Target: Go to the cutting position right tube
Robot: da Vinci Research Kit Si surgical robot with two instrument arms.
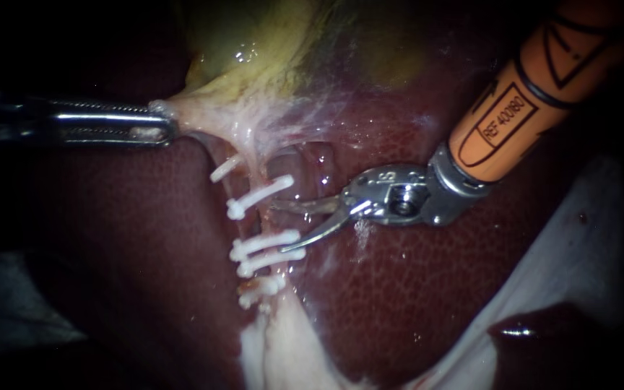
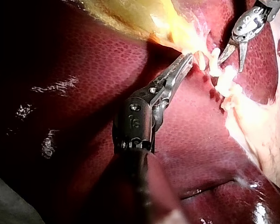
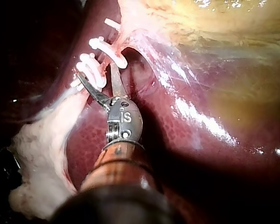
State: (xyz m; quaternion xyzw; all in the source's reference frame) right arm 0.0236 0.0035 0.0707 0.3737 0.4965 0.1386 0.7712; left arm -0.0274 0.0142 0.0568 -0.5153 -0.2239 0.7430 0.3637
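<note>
Endoscope view: my left instrument comes in from the left, and its jaws are clenched on the pale neck of the gallbladder. It holds the neck to the side, so the strand below is stretched. A row of white clips sits across this strand, and the tube runs down between them over the liver. I cannot say surely which tube is the right one.

My right instrument comes from the upper right. Its two blades stand apart and grip nothing. Their tips are just beside the tube, at the wide gap between two clips. In the right wrist view the blades lie very near the clips, one on each side of the clipped part.

I judge the approach to be almost complete. The danger is in the last small advance:
- If a blade goes too deep, its tip can scratch the liver under the tube.
- If the blades drift along the tube, one can catch a clip and loosen it.
- If the left instrument's hold slips, the tube goes slack and moves out of the gap.
</note>
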